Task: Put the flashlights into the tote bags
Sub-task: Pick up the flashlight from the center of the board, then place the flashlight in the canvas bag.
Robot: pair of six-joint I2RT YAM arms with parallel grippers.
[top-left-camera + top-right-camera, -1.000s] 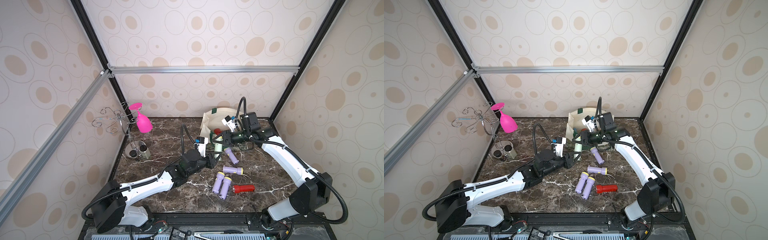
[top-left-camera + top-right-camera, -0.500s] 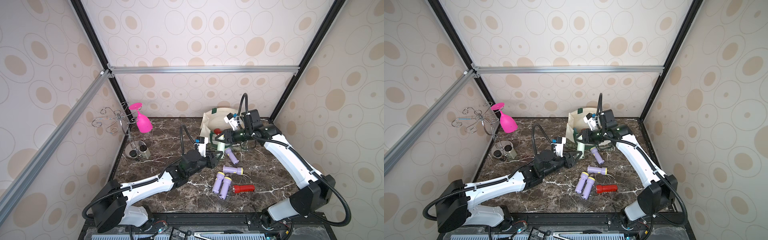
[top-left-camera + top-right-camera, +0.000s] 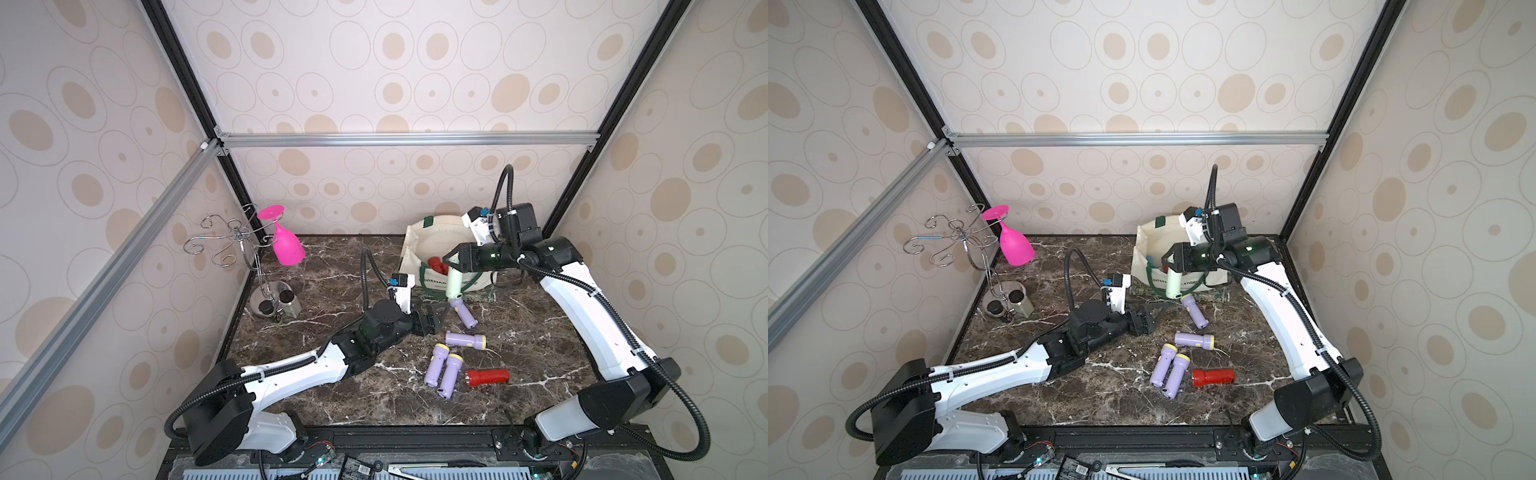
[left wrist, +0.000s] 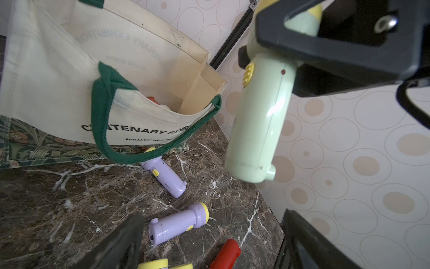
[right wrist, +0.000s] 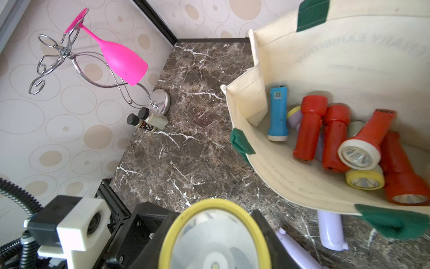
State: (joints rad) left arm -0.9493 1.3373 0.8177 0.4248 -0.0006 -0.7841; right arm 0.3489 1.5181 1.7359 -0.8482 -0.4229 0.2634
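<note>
Task partly done. The bag [image 3: 434,239] stands open at the back of the table [image 3: 332,291]. Right wrist view shows a pile already inside: a blue flashlight [image 5: 278,114], four red ones [image 5: 309,130], a yellow-ringed head [image 5: 364,180], and a lilac one part hidden under them. Exact count unclear, maybe eight.

In transit: the right gripper [image 3: 451,261] pinches the green flashlight [image 3: 455,282] by its head, body hanging down. It hangs at the bag's front wall near the rim, clear of the table and not inside yet. Can't tell if it touches the canvas.

The left gripper [image 3: 432,319] is low in front of the bag, jaws spread wide, nothing between them. In the left wrist view its fingers [image 4: 116,244] sit far apart at the frame edge.

Left outside: five. One lilac flashlight [image 3: 465,313] lies just in front of the bag, head under the drooping handle [image 4: 104,116]. Three more lilac flashlights [image 3: 465,340] and a red flashlight [image 3: 486,378] lie farther in front of the bag, well apart from it.

Judgement: over half done, six to go counting the green one.
</note>
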